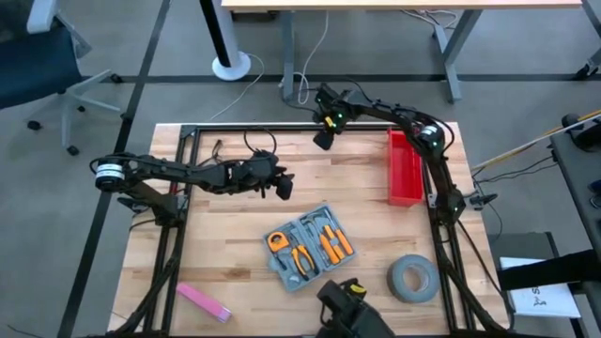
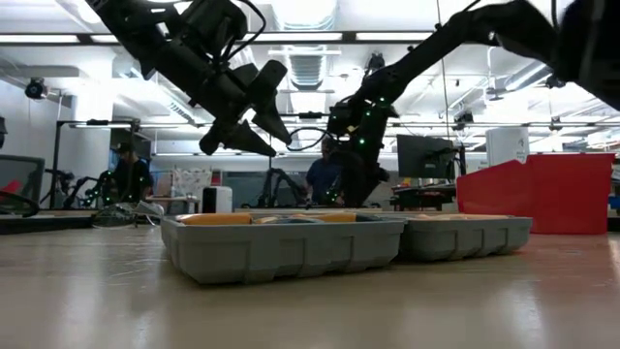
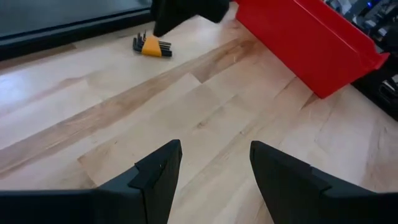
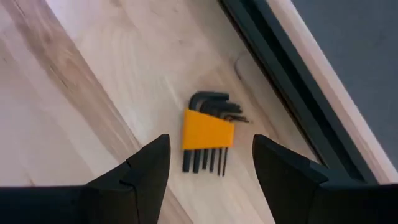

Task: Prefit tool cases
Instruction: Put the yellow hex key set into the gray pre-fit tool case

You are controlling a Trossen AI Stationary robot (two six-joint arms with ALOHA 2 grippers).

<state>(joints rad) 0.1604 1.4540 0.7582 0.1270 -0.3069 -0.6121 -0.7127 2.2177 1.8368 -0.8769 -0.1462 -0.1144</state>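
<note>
Right end effector [image 4: 210,167] spread, empty, above the hex key set [image 4: 208,132] near the tabletop [image 1: 235,244] back edge. Left end effector [image 3: 213,163] released, mid-table. Tool case [image 1: 310,246] open.

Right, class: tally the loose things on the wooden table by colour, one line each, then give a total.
Blue-grey: 1, the open tool case
Red: 1, the bin
Grey: 1, the tape roll
Pink: 1, the flat bar
Orange and black: 1, the hex key set
Total: 5
</note>
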